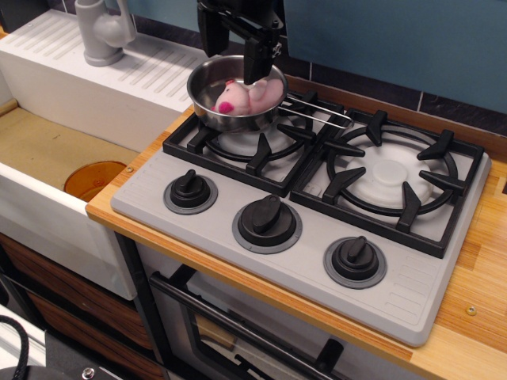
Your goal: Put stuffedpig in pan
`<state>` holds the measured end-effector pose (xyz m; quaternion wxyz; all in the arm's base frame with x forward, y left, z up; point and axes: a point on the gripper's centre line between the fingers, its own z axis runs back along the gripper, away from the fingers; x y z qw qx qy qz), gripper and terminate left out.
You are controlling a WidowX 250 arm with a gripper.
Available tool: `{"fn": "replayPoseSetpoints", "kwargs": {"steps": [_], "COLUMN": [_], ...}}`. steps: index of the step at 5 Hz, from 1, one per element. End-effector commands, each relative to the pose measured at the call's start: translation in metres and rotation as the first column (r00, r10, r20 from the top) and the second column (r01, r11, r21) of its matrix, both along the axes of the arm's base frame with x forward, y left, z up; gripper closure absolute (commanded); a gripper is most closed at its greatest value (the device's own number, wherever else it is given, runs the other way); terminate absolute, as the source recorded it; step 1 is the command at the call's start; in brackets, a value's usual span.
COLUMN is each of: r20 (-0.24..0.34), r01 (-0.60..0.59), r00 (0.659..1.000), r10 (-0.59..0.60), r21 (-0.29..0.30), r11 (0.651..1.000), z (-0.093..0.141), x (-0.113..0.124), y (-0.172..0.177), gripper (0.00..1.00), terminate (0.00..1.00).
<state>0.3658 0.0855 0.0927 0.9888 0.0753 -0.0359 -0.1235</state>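
Observation:
The pink stuffedpig [240, 99] lies inside the shiny steel pan [207, 109], which sits on the back-left burner grate with its wire handle [317, 108] pointing right. My black gripper [234, 43] hangs just above the pan's far rim. Its two fingers are spread apart and hold nothing. The pig's magenta snout faces the front left.
The grey toy stove [412, 277] has three black knobs [267, 220] along its front and a second burner grate [392, 174] at the right. A white sink [47, 158] with a grey tap [103, 32] stands to the left. An orange drain cover [93, 178] lies in the basin.

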Motion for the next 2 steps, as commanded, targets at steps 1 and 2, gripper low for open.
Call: {"fn": "replayPoseSetpoints", "kwargs": {"steps": [1,2], "r20": [0.108,0.120], "r01": [-0.022,-0.033], "r00": [0.994,0.993], "r10": [0.015,0.023], "r21": [0.060,0.083], "r11": [0.998,0.996], "z": [0.0455,0.0491], "x": [-0.0078,-0.0117], "y": [-0.0085,-0.0143], "gripper": [0.00,0.00], "terminate": [0.00,0.00]}}
